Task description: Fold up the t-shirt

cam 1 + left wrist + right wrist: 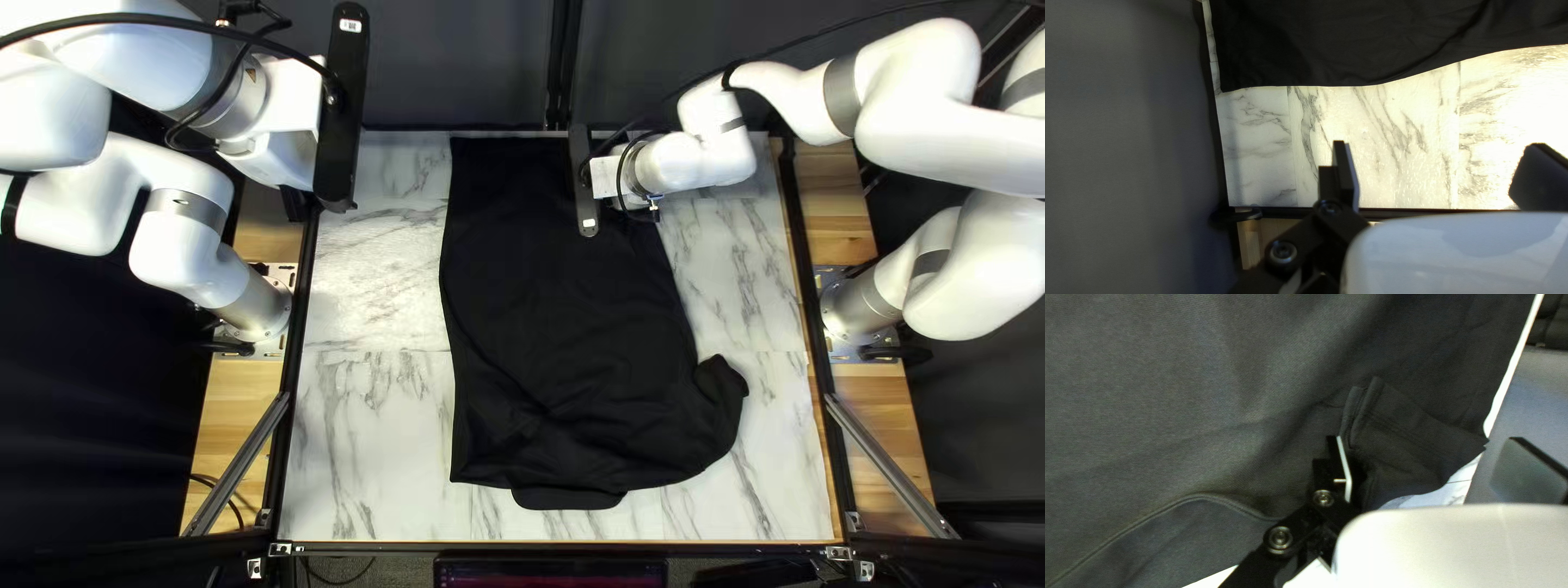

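Since my left gripper (pixel 1437 144) and right gripper (pixel 1425 439) both gape, I should pinch the shirt (pixel 544 305) low, catching every layer.

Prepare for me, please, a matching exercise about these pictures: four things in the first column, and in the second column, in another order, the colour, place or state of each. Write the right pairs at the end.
Things:
1. T-shirt
2. Tabletop
3. Left end effector
4. Right end effector

Descriptions:
A. Open, above a bare, marbled surface beside dark cloth
B. White with grey veins
C. Open, over dark cloth
D. Black, spread out with some wrinkles

Right pairs: 1-D, 2-B, 3-A, 4-C
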Robot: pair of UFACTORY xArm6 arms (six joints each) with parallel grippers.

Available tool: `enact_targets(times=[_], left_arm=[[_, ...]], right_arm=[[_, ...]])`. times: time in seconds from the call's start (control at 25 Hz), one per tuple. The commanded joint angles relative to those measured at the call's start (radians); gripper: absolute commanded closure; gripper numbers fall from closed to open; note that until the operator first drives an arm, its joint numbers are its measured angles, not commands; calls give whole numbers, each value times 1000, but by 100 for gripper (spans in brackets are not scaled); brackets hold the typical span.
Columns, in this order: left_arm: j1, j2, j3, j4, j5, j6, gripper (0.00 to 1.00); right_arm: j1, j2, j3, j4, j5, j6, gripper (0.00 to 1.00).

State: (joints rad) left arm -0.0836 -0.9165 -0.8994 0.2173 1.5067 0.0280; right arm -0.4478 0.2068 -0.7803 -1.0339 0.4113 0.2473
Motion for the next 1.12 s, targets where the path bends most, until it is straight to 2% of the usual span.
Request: enact_targets(times=[0.04, 0.24, 0.52, 0.8, 1.12], left_arm=[[0, 0, 0, 0, 0, 0, 0], [0, 0, 0, 0, 0, 0, 0], [0, 0, 0, 0, 0, 0, 0], [0, 0, 0, 0, 0, 0, 0], [0, 0, 0, 0, 0, 0, 0]], right_arm=[[2, -1, 9, -60, 11, 33, 0], [13, -31, 48, -91, 17, 49, 0], [-13, -9, 38, -126, -6, 24, 0], [-11, -26, 57, -135, 11, 12, 0], [-23, 10, 23, -152, 19, -3, 0]])
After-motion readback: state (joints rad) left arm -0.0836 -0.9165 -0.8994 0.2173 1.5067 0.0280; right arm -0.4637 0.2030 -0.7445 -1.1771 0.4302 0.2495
